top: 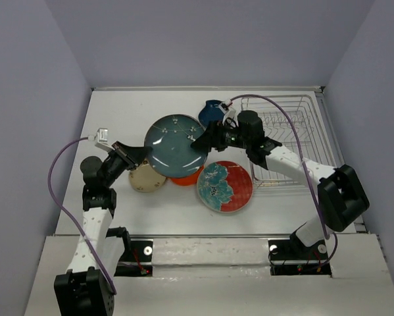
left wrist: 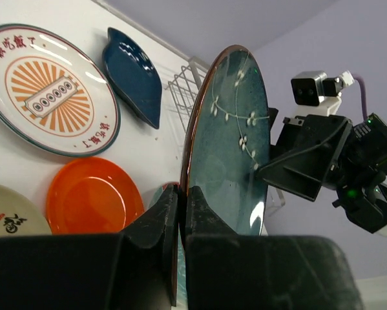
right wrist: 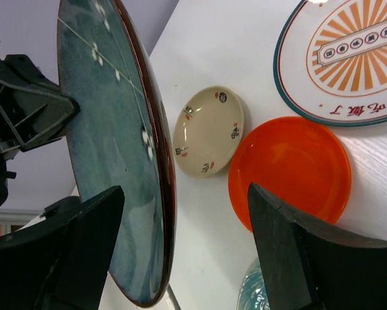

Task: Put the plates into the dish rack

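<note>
The dark teal plate [top: 175, 145] hangs tilted above the table, and my left gripper [top: 139, 156] is shut on its left rim. The left wrist view shows both jaws pinching that rim [left wrist: 180, 200], with the plate's face [left wrist: 229, 142] rising beyond them. My right gripper [top: 204, 141] is open and straddles the opposite rim; the plate edge [right wrist: 161, 194] stands between its fingers, close to the left finger [right wrist: 83, 239]. The silver dish rack [top: 289, 141] stands at the right. On the table lie the sunburst plate [left wrist: 48, 90], dark blue dish [top: 212, 112], cream plate [top: 147, 178], orange plate [right wrist: 290, 171] and teal-and-red plate [top: 224, 186].
In the top view the sunburst plate is hidden under the lifted plate, and only a sliver of the orange plate [top: 187, 179] shows. The right arm reaches in over the rack's front edge. Walls close the table at the back and both sides.
</note>
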Motion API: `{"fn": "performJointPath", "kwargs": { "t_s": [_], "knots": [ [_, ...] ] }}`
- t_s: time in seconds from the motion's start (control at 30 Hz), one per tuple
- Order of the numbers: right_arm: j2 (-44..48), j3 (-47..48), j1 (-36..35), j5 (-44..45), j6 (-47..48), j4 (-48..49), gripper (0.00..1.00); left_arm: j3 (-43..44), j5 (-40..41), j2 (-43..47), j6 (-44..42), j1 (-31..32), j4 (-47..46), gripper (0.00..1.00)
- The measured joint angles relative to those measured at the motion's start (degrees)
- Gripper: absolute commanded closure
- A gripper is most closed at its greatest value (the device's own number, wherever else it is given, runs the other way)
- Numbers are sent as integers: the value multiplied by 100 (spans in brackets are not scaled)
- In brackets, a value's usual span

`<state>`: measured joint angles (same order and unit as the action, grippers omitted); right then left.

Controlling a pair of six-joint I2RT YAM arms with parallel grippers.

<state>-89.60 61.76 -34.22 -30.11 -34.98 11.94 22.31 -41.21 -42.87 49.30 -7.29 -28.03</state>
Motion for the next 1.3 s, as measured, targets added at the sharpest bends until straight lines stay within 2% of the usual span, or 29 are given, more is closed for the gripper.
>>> {"fn": "performJointPath", "kwargs": {
  "t_s": [0.03, 0.1, 0.13, 0.2, 0.23, 0.3, 0.37, 0.4, 0.53, 0.67, 0.77, 0.83, 1.03, 1.17, 1.3],
  "knots": [
    [26, -90, 0, -28, -59, 85, 40, -24, -44, -2, 7, 55, -2, 94],
    [74, -240, 0, -81, -111, 223, 67, -33, -90, -13, 7, 205, -7, 94],
    [98, -339, 0, -109, -203, 317, 90, -33, -131, -20, 7, 284, -22, 94],
    [188, -544, 0, -186, -420, 553, 93, -33, -149, -37, -125, 389, -26, 79],
    [291, -704, 31, -348, -549, 693, 93, -66, -157, -50, -107, 369, -28, 60],
    [481, -833, 20, -308, -623, 750, 93, -90, -247, -59, -83, 396, -79, 38],
    [643, -1001, 2, -232, -584, 778, 93, -92, -343, -59, 0, 437, -275, 5],
    [723, -1093, 7, -175, -588, 752, 93, -92, -400, -55, 15, 459, -330, 1],
    [1093, -1281, 350, -2, -522, 61, 93, -83, -605, -9, -101, 468, -496, 1],
    [1705, -1217, 1370, 350, -345, -787, 93, -66, -678, 269, -564, 470, -72, 1],
    [2085, -765, 2223, 1169, -52, -1502, 93, -13, -654, 557, -887, 549, 350, 1],
    [2166, -234, 2546, 2072, 374, -1980, 93, 90, -612, 673, -1128, 758, 629, 1],
    [1891, 964, 2736, 4256, 1703, -2417, 93, 494, -278, 1003, -1908, 1685, 1602, 1],
    [1279, 1480, 3202, 4784, 2605, -2404, 93, 501, -136, 1241, -2146, 2210, 1943, 1],
    [787, 1556, 3753, 4854, 3526, -2417, 93, 505, -15, 1355, -2271, 2476, 2107, 1]
  ]
}}
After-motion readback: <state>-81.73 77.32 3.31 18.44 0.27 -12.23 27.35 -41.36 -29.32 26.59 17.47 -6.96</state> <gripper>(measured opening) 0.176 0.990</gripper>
